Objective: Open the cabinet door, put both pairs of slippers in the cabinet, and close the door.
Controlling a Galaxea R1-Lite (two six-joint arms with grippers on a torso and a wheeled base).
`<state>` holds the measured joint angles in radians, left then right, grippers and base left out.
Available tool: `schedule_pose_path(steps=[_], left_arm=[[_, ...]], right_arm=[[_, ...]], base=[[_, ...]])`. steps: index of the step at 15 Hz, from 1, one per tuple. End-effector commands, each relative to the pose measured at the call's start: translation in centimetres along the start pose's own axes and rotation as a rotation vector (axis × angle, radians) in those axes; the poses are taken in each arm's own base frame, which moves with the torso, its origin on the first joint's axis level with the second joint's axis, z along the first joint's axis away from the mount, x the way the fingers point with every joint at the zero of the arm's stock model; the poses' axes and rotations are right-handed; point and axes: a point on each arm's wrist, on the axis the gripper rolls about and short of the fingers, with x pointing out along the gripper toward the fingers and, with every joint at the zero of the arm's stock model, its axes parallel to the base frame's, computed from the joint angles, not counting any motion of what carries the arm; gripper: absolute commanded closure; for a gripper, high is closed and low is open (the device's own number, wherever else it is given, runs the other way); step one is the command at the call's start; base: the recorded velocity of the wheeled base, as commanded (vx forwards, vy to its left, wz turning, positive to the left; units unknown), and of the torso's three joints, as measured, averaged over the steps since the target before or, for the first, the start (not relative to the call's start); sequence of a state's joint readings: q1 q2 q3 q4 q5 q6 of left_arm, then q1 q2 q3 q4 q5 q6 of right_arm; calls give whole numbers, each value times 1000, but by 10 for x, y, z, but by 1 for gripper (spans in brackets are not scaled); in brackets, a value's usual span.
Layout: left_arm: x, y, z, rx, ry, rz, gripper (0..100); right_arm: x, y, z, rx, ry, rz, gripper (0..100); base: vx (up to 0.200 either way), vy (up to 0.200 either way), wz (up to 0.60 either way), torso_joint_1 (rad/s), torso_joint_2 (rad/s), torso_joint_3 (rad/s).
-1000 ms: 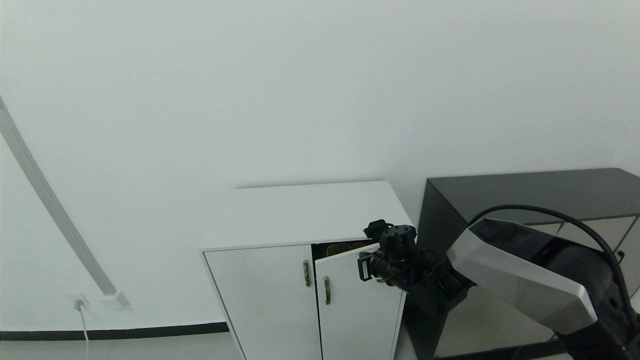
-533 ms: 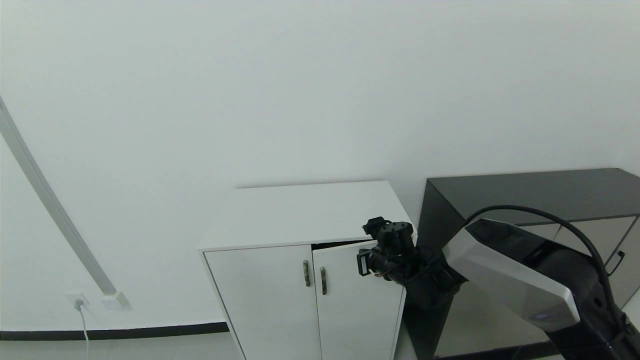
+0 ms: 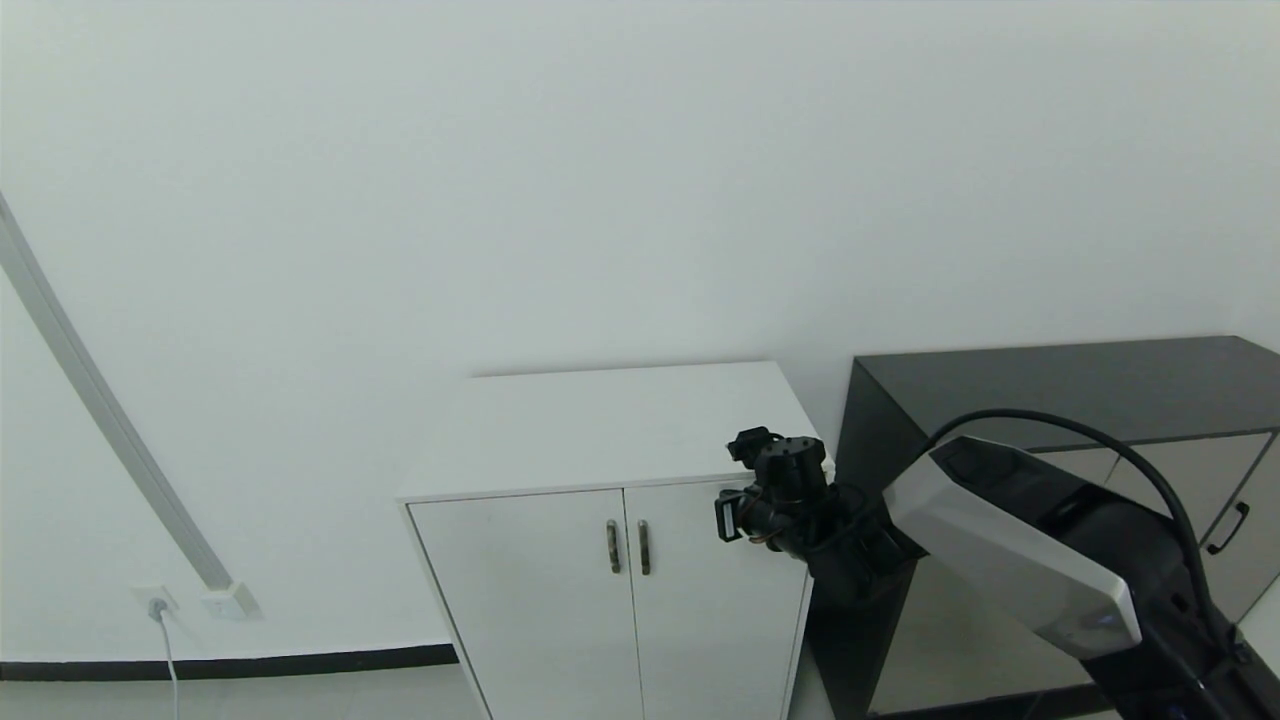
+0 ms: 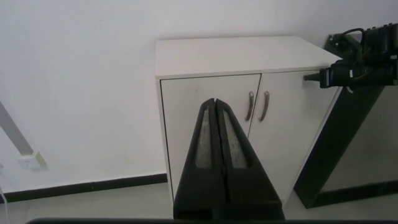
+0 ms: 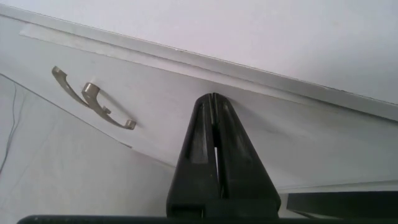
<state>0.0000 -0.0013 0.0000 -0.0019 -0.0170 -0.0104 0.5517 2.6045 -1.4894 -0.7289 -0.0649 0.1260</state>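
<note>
The white cabinet [image 3: 600,430] stands on the floor with its back to a pale wall, and both its doors are shut flush, with only a thin seam between them. The left door [image 3: 520,600] and the right door [image 3: 715,600] each carry a slim upright metal handle. The two handles [image 3: 628,547] sit side by side at the seam, in the upper part of the fronts.

The right arm reaches in from the side, and the right claw [image 5: 214,99] has its fingers pressed together with nothing between them. Its tip rests on the face of the right door, high up near the outer edge and just under the cabinet's top board, well apart from the handles. From where I stand it looks to be touching the panel.

The left claw [image 4: 215,106] hangs back from the cabinet, pointing at the left door. Its fingers are pressed together too, and it carries nothing.

Just beside the white cabinet, on the right, stands a dark cabinet [image 3: 1050,380] with a black top and glossy grey doors. A black skirting strip [image 3: 250,663] runs along the foot of the wall. Off to the left a wall socket [image 3: 155,603] has a plug in it, and a pale trunking strip [image 3: 100,400] slants up the wall from there.
</note>
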Motion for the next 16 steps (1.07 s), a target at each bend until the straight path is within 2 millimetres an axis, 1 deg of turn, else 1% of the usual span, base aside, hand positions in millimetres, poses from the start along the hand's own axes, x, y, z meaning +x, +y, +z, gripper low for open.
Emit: schedule_pose_path(steps=[1, 5, 8, 12, 14, 16], left_arm=[[0, 0, 0, 0, 2, 0, 100], [0, 0, 0, -2, 2, 0, 100], [0, 0, 0, -3, 0, 0, 100], [0, 0, 0, -3, 0, 0, 100], [0, 0, 0, -3, 2, 0, 100], [0, 0, 0, -3, 0, -1, 100]], right_arm=[[2, 0, 2, 1, -7, -1, 100], [6, 0, 1, 1, -6, -1, 100], [1, 1, 2, 1, -3, 0, 100], [-31, 5, 17, -2, -8, 8, 100], [-59, 5, 29, -2, -9, 4, 100], [-92, 3, 36, -1, -21, 4, 100]], base=[[0, 0, 0, 0, 0, 0], [0, 0, 0, 0, 0, 0], [0, 0, 0, 0, 0, 0], [0, 0, 0, 0, 0, 0], [0, 0, 0, 0, 0, 0], [0, 0, 0, 0, 0, 0]])
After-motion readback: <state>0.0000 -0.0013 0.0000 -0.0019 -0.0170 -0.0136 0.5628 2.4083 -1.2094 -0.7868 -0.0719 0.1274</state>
